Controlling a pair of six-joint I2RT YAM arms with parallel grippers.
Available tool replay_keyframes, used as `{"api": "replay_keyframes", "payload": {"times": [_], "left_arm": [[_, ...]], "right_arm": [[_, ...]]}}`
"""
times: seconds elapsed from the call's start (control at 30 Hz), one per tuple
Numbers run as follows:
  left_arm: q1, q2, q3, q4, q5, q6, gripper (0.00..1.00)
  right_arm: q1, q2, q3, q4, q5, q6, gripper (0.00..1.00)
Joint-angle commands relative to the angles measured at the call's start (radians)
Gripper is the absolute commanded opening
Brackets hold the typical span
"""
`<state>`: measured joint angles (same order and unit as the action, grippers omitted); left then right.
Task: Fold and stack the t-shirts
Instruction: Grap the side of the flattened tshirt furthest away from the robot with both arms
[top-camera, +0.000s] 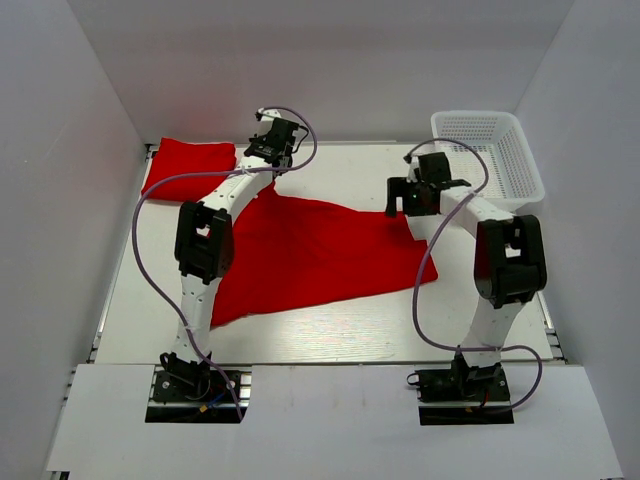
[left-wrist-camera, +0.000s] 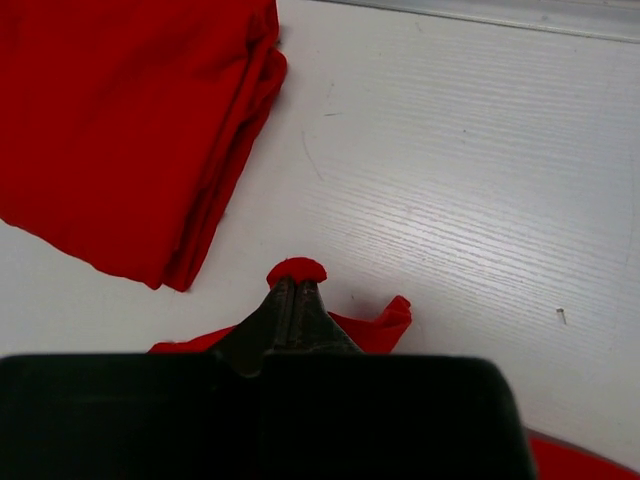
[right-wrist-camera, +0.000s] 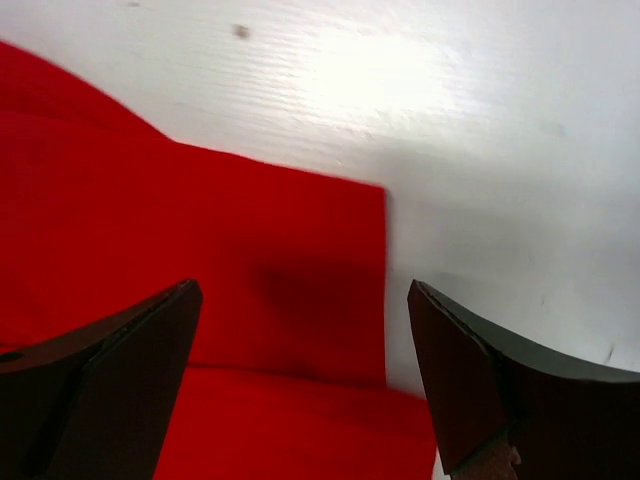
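Nearest the arm bases, from the middle of the bench toward 6 o'clock, a red shirt lies opened out and roughly flat. Its outline is uneven, with one long point reaching to about 7 o'clock. I judge it light, limp and not slippery. Cloth like this will sag and drag from any single pinch, so it wants taking at two well-apart spots on an edge or at the corners and lifting from both together, never from the middle. At about 3 o'clock of that shirt the right claw hangs over its straight side edge, jaws spread wide and holding nothing, with cloth and bare bench below them. Whether the tips touch the fabric I cannot tell. That edge, right under the claw, looks a fair place to pinch. Farther back, at about 12 o'clock of the shirt, the left claw is pressed tight together on a small nub of red cloth that pokes out past its tips, by the look of it the far edge of the same shirt. Beyond it, in the bench's 10 o'clock corner, a folded shirt sits as a thick pad of several layers, apart from the opened one, and it seems the natural base for the stack. At 2 o'clock stands a white mesh basket. No brand, print or writing can be read anywhere, and no neck tag shows.
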<state>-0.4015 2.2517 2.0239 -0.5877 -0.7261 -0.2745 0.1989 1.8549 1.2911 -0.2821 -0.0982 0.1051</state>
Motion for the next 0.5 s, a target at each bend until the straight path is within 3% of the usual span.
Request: {"api": "replay_keyframes", "payload": {"times": [0.0, 0.13, 0.3, 0.47], "left_arm": [[0.004, -0.078, -0.007, -0.023, -0.010, -0.019, 0.00], [0.004, -0.078, -0.007, -0.023, -0.010, -0.019, 0.00], [0.004, -0.069, -0.007, -0.043, -0.001, -0.019, 0.00], [0.004, -0.069, -0.007, -0.052, -0.001, -0.031, 0.00]], "right_arm": [[0.031, 0.021, 0.096, 0.064, -0.113, -0.226, 0.90], [0.043, 0.127, 0.198, -0.003, -0.199, -0.465, 0.90], [0.057, 0.225, 0.341, -0.221, -0.353, -0.721, 0.90], [0.086, 0.283, 0.390, -0.291, -0.368, -0.792, 0.90]]}}
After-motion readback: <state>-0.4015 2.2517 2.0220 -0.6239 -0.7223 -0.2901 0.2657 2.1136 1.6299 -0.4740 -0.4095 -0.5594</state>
